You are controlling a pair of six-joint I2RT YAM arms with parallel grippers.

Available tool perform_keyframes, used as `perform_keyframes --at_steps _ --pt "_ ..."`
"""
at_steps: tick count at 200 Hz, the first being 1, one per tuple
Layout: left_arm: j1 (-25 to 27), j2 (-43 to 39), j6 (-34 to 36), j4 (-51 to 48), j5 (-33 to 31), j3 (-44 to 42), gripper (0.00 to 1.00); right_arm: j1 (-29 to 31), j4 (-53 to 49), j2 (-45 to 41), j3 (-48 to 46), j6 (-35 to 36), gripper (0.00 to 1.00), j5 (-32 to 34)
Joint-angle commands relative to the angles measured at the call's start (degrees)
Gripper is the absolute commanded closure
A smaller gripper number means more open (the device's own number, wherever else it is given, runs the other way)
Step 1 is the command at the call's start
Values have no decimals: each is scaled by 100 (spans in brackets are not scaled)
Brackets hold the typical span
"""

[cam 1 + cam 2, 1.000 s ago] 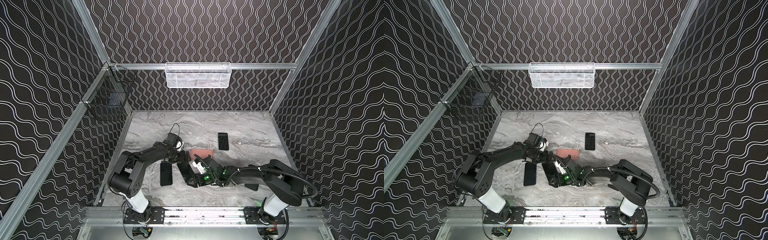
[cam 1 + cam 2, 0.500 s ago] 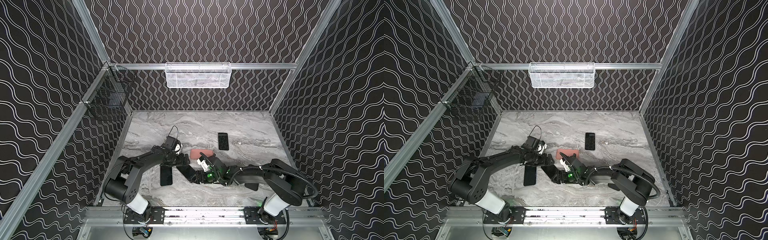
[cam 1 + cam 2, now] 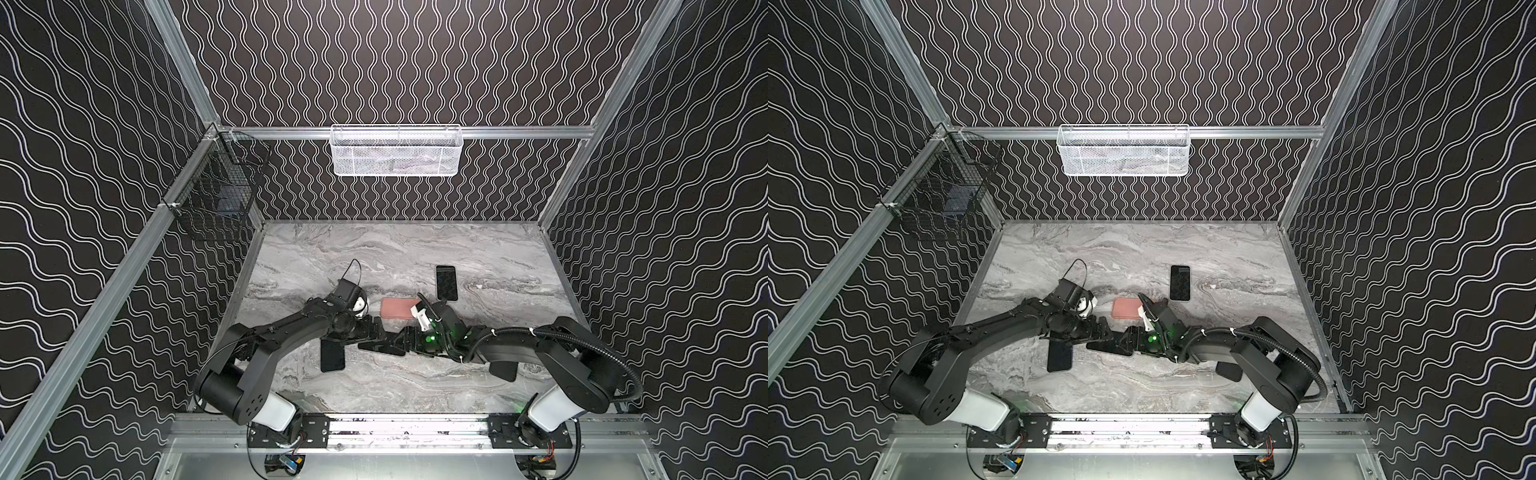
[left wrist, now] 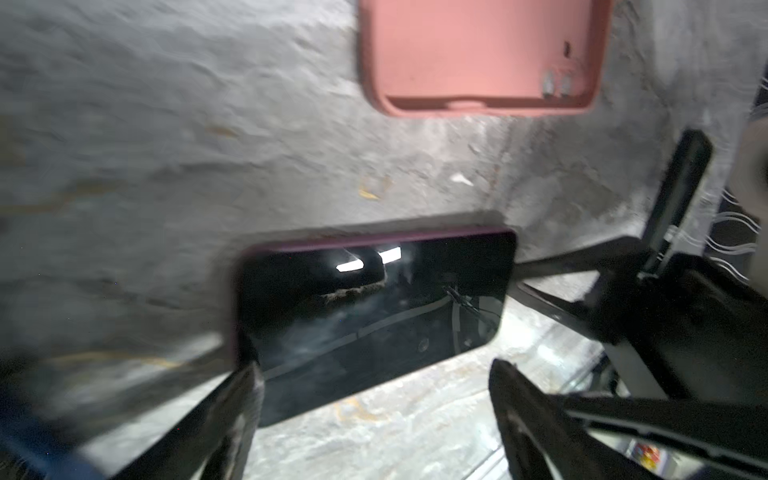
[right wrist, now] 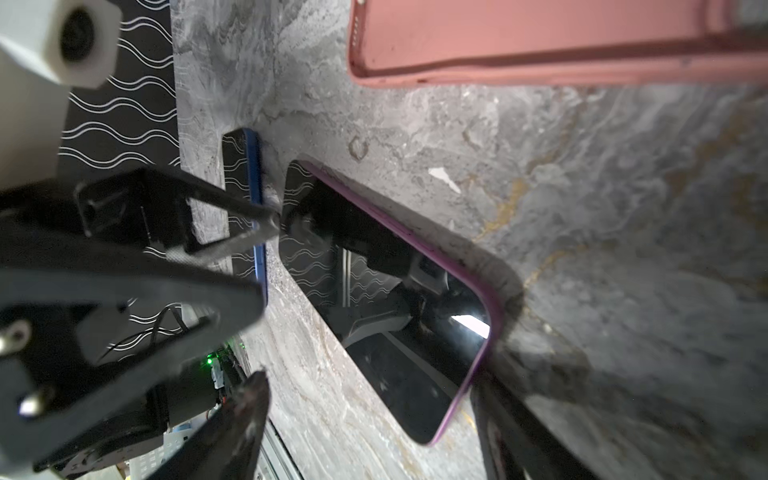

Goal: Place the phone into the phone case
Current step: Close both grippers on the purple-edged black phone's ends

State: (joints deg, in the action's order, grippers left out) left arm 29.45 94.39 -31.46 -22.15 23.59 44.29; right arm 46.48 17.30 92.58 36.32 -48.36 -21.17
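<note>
- Phone (image 4: 370,316), purple-edged, lies flat on the marble surface (image 3: 374,257), near the pink case (image 4: 478,54) but outside it.
- Left fingers (image 4: 243,399): spread apart, close to phone.
- Right fingers (image 5: 249,415): likewise spread, gripping nothing.

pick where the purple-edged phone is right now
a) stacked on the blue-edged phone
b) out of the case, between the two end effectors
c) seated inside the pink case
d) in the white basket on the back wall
b: the purple-edged phone sits apart from the pink case, whose inside is bare, and lies between the left end effector and the right end effector.
</note>
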Motion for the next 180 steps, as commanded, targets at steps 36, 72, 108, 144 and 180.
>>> perform_keyframes --at_steps 36,72,108,144,180 --pt "160 -109 -422 651 342 -320 11 -250 112 -346 -343 -50 22 12" --pt "165 -553 -379 588 -3 -302 9 -362 -46 -670 -572 -21 21 95" --pt "135 -953 -160 -198 -1268 58 2 -365 -68 -751 -625 -37 21 56" --pt "82 -576 -114 -331 -1517 138 2 -350 14 -714 -619 -119 21 -90" --pt "78 -390 -204 -72 -1382 2 2 -206 117 -586 -548 -221 21 -157"
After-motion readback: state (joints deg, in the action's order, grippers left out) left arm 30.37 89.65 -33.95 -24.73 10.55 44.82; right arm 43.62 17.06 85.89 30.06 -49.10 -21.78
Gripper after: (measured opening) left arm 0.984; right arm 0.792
